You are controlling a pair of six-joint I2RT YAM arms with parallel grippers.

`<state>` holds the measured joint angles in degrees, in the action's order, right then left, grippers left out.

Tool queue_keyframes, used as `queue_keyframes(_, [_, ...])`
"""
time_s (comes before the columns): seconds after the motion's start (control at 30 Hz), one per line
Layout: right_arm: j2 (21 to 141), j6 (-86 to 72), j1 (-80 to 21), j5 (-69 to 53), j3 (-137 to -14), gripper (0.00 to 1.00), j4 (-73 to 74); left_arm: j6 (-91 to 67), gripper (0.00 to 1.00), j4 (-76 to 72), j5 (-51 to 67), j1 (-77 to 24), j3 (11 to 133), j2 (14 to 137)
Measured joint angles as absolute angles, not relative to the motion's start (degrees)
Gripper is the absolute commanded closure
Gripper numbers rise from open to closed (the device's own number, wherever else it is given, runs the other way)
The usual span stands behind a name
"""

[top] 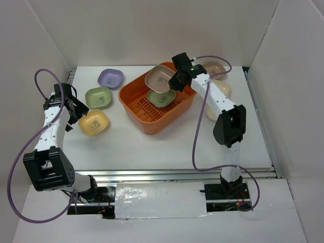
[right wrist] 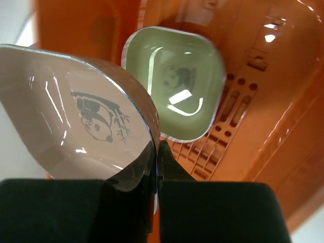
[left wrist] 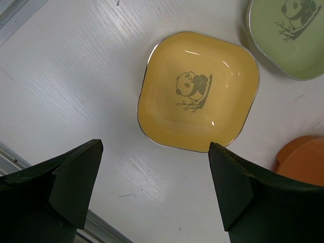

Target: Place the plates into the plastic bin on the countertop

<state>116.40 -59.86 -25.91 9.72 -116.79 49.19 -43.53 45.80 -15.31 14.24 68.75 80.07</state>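
Black and spread wide, the left gripper (left wrist: 154,152) hangs well left of the bin (top: 157,124), holding nothing. Its fingers (left wrist: 76,177) frame the near edge of a yellow plate (left wrist: 197,88) below. That plate lies flat on the countertop (top: 152,147), left of the bin and apart from it, with a panda printed at its centre. Beyond it, nearer the bin's left wall, lies a green plate (top: 98,97) with the same mark. A purple plate (top: 111,78) sits off the bin's far-left corner.

The orange bin stands at an angle in the middle of the countertop. Inside, a second green plate (right wrist: 177,86) lies on its slotted floor, towards the far end.

Above the bin's far rim, the right gripper (right wrist: 157,152) is pinched tight on the edge of a brown plate (right wrist: 76,116). This plate is tilted and partly overlaps the green one beneath in the top view.

Right of the bin, partly hidden behind the right arm, lie a tan plate (top: 215,67) and a cream plate (top: 224,90).
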Motion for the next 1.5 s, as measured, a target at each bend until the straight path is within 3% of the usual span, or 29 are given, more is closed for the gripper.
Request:
queue_keyframes(0.13, [120.27, -61.98, -25.10, 9.87, -116.99, 0.96, 49.89, -43.48, 0.01, 45.19, -15.11, 14.46, 68.93, 80.16])
queue_keyframes(0.23, [121.27, -63.00, -24.86, 9.91, -116.99, 0.71, 49.87, -43.42, 0.01, 45.10, -15.09, 14.59, 68.93, 80.31])
queue_keyframes(0.27, [121.32, -63.22, -24.86, 9.72, -116.99, 0.45, 49.87, -43.38, 0.01, 45.01, -15.09, 14.66, 68.93, 80.51])
queue_keyframes(0.33, [121.30, -63.57, -25.02, 9.39, -116.99, 0.22, 49.65, -43.24, 0.01, 44.93, -14.98, 14.98, 68.90, 81.23])
queue_keyframes(0.37, [121.30, -63.55, -25.17, 9.15, -117.01, 0.00, 49.45, -43.20, 0.01, 44.91, -14.81, 15.25, 68.93, 81.67])
queue_keyframes(0.67, [119.68, -59.94, -27.40, 4.82, -128.46, 0.00, 48.03, -42.11, 0.02, 41.78, -12.71, 17.08, 66.61, 84.86])
queue_keyframes(0.97, [97.12, -53.95, -27.33, -4.47, -122.91, 0.00, 38.37, -42.19, 0.19, 35.94, -10.68, 17.41, 63.72, 94.24])
queue_keyframes(1.07, [91.98, -51.46, -27.33, -7.16, -121.71, 0.00, 37.01, -42.72, 0.35, 34.24, -9.85, 17.76, 63.33, 98.39])
queue_keyframes(1.13, [89.60, -50.15, -27.18, -8.10, -120.31, 0.00, 36.69, -43.64, 0.73, 33.91, -9.78, 17.89, 63.33, 100.40])
queue_keyframes(1.2, [87.26, -49.32, -26.94, -8.80, -117.27, 0.00, 36.49, -44.84, 1.00, 34.26, -8.97, 18.06, 63.46, 100.88])
queue_keyframes(1.5, [84.12, -48.27, -21.17, -9.89, -110.93, 0.00, 37.60, -49.71, 1.00, 45.67, -15.40, 17.69, 61.39, 81.43])
